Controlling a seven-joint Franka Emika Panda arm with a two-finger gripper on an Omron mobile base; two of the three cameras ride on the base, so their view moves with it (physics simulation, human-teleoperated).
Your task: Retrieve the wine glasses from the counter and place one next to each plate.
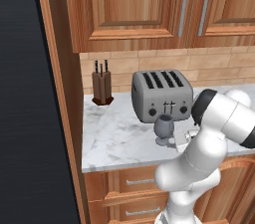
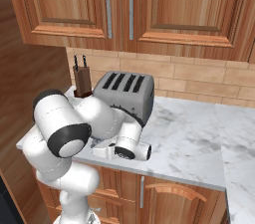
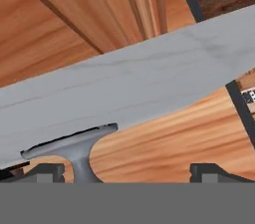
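Glass of smoky grey, translucent, with a rounded bowl, a short stem and a round foot: one wine glass point(image 1: 164, 130) stands on the counter point(image 1: 114, 136) just in front of the toaster point(image 1: 162, 95), a little shorter than it. It is upright, its long axis vertical, bowl opening upward. In the hand view its foot and stem point(image 3: 79, 151) appear close up and rolled with the camera, lying between the two dark fingertips of the gripper point(image 3: 127, 172), nearer to one of them. The gripper's jaws are spread wide and released, touching nothing that can be seen.

The counter is white marble with grey veins, on brown wooden drawer cabinets point(image 1: 130, 197). The toaster is grey metal with four slots and sits toward the back. A wooden knife block point(image 1: 102, 86) stands to the toaster's left, near the tan tiled wall point(image 2: 209, 81). Above the toaster hang brown wooden wall cabinets point(image 2: 134, 6) with long metal handles.
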